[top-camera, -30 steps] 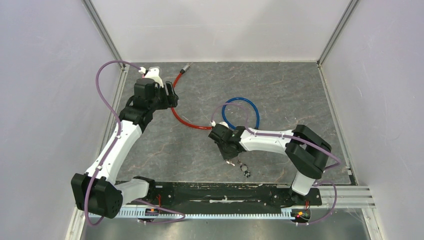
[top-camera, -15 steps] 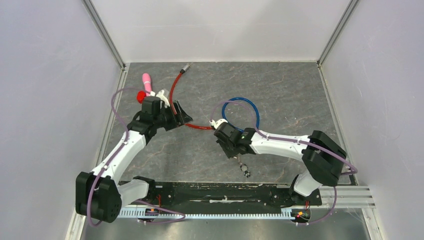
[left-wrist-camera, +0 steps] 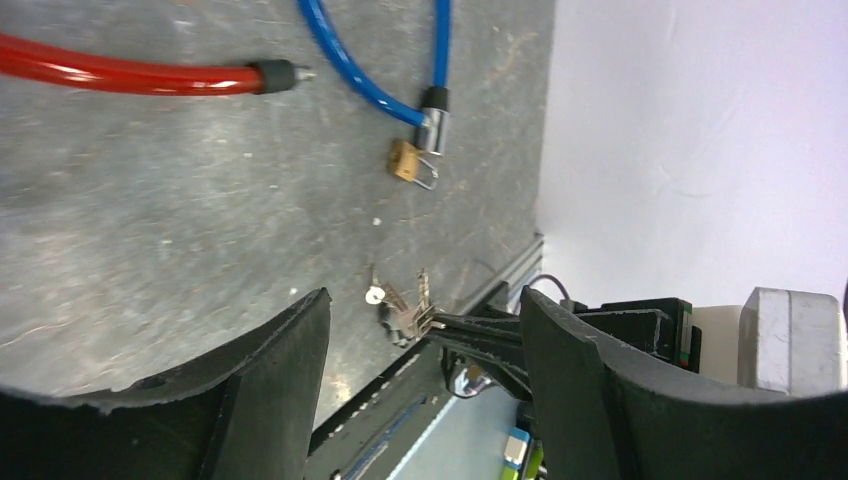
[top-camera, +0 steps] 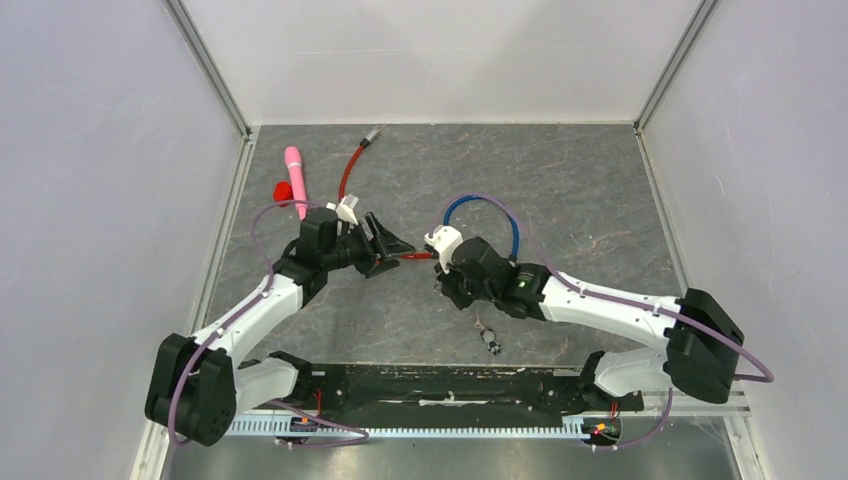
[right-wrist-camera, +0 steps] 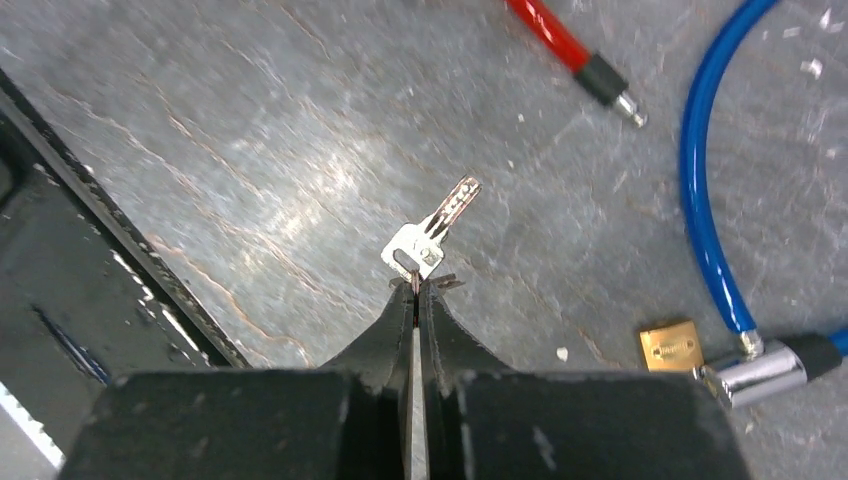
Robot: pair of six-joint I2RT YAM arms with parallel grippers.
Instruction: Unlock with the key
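red cable (left-wrist-camera: pixel 130 75) and blue cable (left-wrist-camera: pixel 441 40) across mid-table, open tabletop (top-camera: pixel 600 180) at far right

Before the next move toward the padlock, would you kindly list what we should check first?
1. Right gripper shut: ok.
2. Key truly gripped: cannot tell; the jaws meet at its head.
3. Padlock in sight and uncovered: ok.
4. Keyhole facing the key: cannot tell.
5. Left gripper open and empty: ok.
6. Padlock held steady: not ok; nothing holds it.
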